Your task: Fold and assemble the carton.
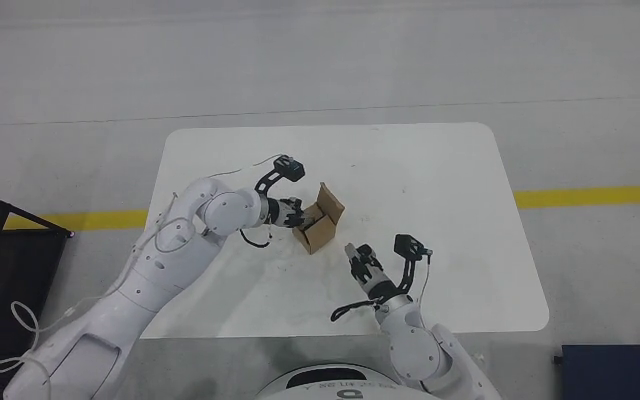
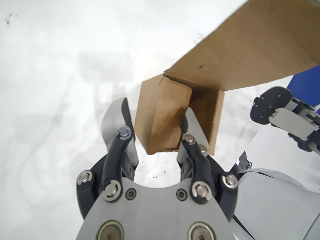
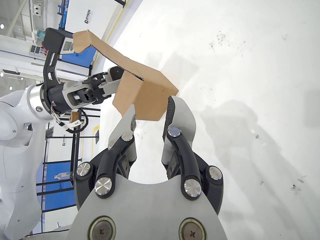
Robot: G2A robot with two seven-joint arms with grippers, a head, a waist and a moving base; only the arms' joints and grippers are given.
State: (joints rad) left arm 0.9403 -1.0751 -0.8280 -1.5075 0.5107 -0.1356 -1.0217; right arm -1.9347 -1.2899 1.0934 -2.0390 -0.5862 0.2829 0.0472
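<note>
A small brown carton [image 1: 318,225] stands near the middle of the white table [image 1: 450,180], its top open and one long lid flap [image 2: 250,51] raised. My left gripper [image 2: 156,106] is at the carton's left side [image 1: 293,213] and closing on a side wall, one finger inside the box and one outside. In the right wrist view the left gripper [image 3: 110,76] shows at the carton's [image 3: 147,93] far side. My right gripper [image 3: 151,108] is open, a short way from the carton toward the table's front edge [image 1: 362,258], holding nothing. One of its fingertips [image 2: 272,108] shows past the box.
The table's front edge runs just behind the right arm. A yellow floor line [image 1: 580,196] crosses beyond both table sides. A dark frame [image 1: 25,260] stands off the left edge and a blue object [image 1: 600,370] off the front right corner.
</note>
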